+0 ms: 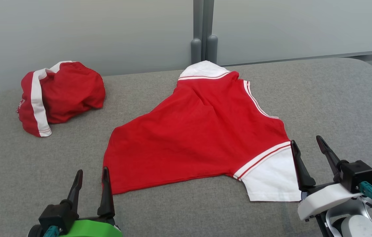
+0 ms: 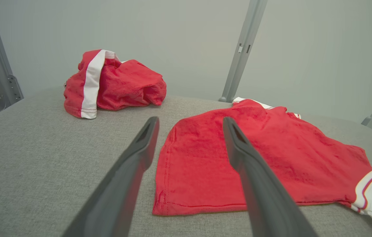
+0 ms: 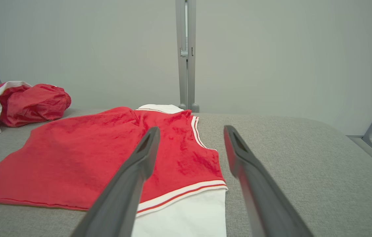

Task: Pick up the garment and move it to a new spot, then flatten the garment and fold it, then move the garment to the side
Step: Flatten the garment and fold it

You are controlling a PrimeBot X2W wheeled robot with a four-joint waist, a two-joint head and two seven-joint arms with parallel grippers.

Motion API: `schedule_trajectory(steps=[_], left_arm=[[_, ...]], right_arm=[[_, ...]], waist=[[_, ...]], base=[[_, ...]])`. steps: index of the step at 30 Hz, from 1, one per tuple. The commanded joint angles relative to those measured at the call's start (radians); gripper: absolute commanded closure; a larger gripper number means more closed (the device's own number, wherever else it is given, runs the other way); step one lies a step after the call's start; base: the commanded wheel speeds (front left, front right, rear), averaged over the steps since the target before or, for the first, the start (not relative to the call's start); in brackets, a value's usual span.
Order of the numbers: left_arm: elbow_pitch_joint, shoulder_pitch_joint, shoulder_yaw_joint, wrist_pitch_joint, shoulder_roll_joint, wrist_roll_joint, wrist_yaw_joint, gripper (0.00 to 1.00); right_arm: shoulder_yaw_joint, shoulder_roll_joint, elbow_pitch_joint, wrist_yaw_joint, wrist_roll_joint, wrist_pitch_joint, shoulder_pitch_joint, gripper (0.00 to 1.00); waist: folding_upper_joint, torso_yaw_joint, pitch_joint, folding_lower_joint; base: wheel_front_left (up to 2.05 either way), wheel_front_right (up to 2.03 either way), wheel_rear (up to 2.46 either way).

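The red shirt [image 1: 199, 138] lies spread on the middle of the grey cloth-covered desk [image 1: 320, 95], its hem toward the near left. One white sleeve [image 1: 271, 177] points to the near right and a second white part [image 1: 202, 69] sits at the far edge. Ridges run through the shirt's middle, so it is not fully flat.

The left end effector [image 1: 92, 170] stands spread and empty at the near-left hem corner. The right end effector [image 1: 306, 140] is likewise spread and empty just beside the near-right sleeve's outer edge.

The main risk, as I judge it, is a pinch that catches only the top layer of cloth. The shirt would then peel open rather than lift as one piece. The two end effectors start at unlike points, a hem corner and a sleeve, so an uneven pull could skew the shirt or deepen the ridges. The desk's cloth cover may also drag at it. A crumpled red garment with a white stripe [image 1: 64, 95] sits at the far left, and a move that way could tangle the two.

No brand or label shows on the shirt. A small white print [image 1: 19, 106] on the crumpled garment's left edge is too small to read.
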Motion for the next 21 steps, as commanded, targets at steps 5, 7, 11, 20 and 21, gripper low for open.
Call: schedule_trajectory(steps=[5,7,11,20,21], left_arm=[[0.001,0.012,0.003,0.000,-0.003,0.008,-0.011,0.00],[0.002,0.013,0.003,0.000,-0.004,0.009,-0.011,0.00],[0.012,0.013,-0.004,0.000,-0.005,0.008,-0.015,0.00],[0.028,0.010,-0.014,0.004,-0.005,0.001,-0.015,0.00],[0.029,0.009,-0.016,0.003,-0.004,-0.001,-0.016,0.00]], right_arm=[[0.003,-0.003,0.005,-0.001,-0.009,-0.006,0.007,0.00],[0.002,-0.004,0.003,-0.001,-0.010,-0.004,0.006,0.00],[0.005,-0.006,0.005,-0.001,-0.003,0.006,0.010,0.00],[-0.109,0.032,0.087,-0.001,0.067,0.085,0.064,0.00],[-0.118,0.034,0.100,-0.001,0.080,0.096,0.068,0.00]], waist=[[0.0106,-0.002,-0.003,0.0000],[0.0106,-0.002,-0.004,0.0000],[0.0106,-0.001,-0.003,0.0000],[0.0106,0.001,0.009,0.0000],[0.0106,0.001,0.011,0.0000]], base=[[0.00,0.00,0.00],[0.00,0.00,0.00],[0.00,0.00,0.00],[0.00,0.00,0.00],[0.00,0.00,0.00]])
